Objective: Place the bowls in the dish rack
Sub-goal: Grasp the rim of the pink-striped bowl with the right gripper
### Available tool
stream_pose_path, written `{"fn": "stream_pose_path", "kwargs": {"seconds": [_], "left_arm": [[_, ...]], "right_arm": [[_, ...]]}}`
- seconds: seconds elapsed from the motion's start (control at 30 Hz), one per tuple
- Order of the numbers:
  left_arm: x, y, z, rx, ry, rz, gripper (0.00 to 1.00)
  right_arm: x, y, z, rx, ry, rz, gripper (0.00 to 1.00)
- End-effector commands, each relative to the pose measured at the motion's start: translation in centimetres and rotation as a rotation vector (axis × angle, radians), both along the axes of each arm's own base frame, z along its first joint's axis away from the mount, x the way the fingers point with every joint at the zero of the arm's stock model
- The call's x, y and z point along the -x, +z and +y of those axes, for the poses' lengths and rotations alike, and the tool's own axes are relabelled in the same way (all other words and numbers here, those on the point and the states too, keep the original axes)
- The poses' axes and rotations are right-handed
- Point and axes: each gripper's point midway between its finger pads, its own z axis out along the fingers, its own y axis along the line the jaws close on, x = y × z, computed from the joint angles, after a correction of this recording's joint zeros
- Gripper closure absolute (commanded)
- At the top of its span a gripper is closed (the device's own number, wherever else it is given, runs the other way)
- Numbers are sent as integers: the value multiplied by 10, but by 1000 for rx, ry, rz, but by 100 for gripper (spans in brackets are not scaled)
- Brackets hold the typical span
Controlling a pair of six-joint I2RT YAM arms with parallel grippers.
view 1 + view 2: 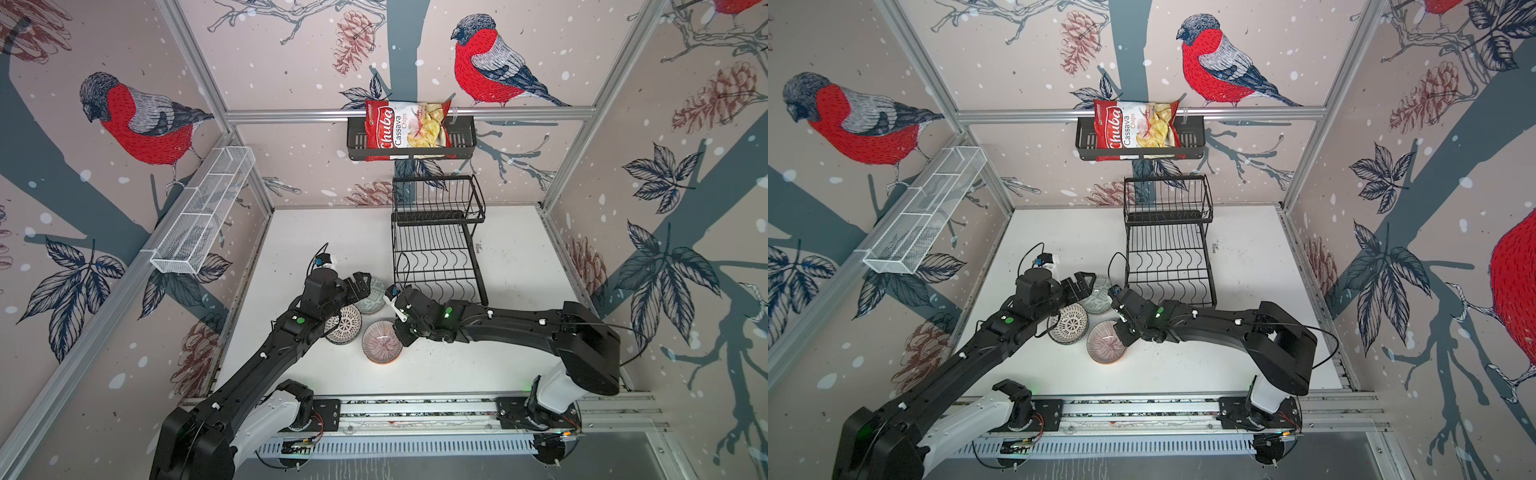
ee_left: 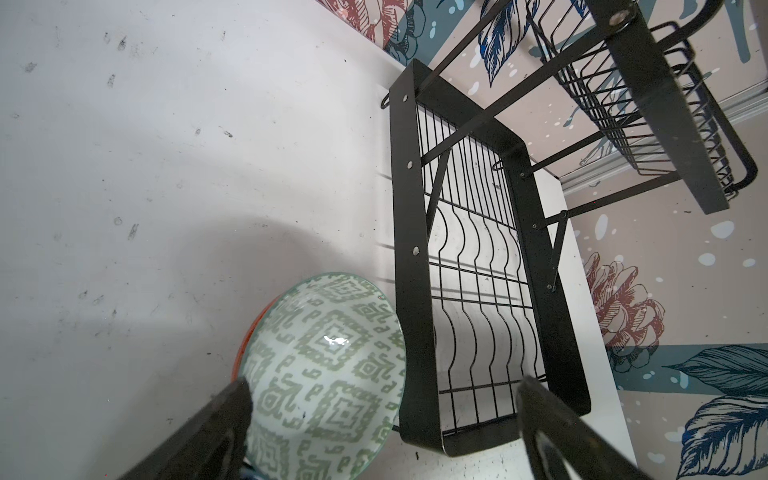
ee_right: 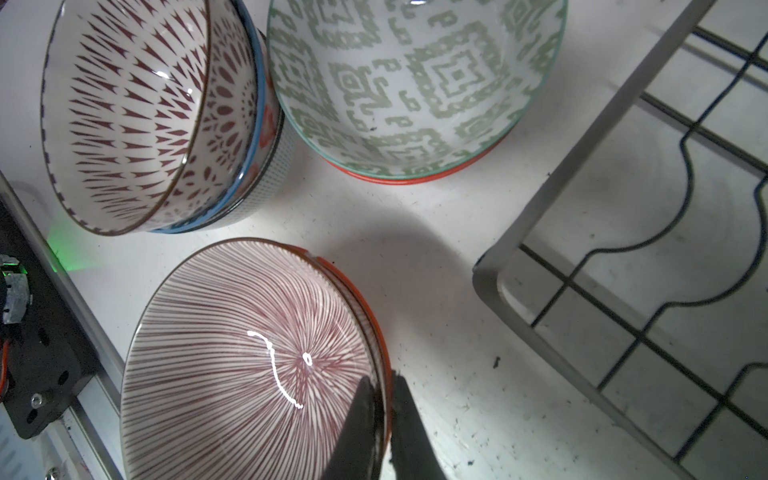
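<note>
Right hand (image 3: pixel 382 386) grips the pink bowl (image 3: pixel 232 353) by its rim; left hand (image 2: pixel 382 384) hangs open. Next, lift it into the rack (image 2: pixel 409 208).

Bright, even light; soft shadows

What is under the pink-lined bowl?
The pink-lined bowl sits nested in an orange-rimmed bowl. Only an arc of that orange rim shows. Its pattern, and any further bowl beneath it, is covered.
</note>
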Motion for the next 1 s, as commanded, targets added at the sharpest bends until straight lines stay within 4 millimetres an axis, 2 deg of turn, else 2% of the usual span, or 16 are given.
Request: {"fn": "stream_pose_path", "kwargs": {"seconds": [0.0, 0.2, 0.37, 0.43, 0.7, 0.97], "left_arm": [[-3, 6, -1, 7, -3, -31, 2], [-3, 6, -1, 6, -4, -31, 2], [-3, 7, -3, 4, -17, -34, 2], [-2, 8, -4, 6, -25, -34, 2], [-6, 13, -2, -20, -8, -25, 2], [-9, 20, 1, -28, 7, -49, 2]], "right_arm": [[0, 2, 4, -12, 12, -5, 87], [1, -1, 6, -6, 16, -1, 88], [1, 0, 8, -7, 15, -1, 99], [0, 3, 9, -13, 16, -6, 99], [-4, 31, 16, -64, 19, -34, 100], [-16, 58, 12, -126, -16, -56, 100]]}}
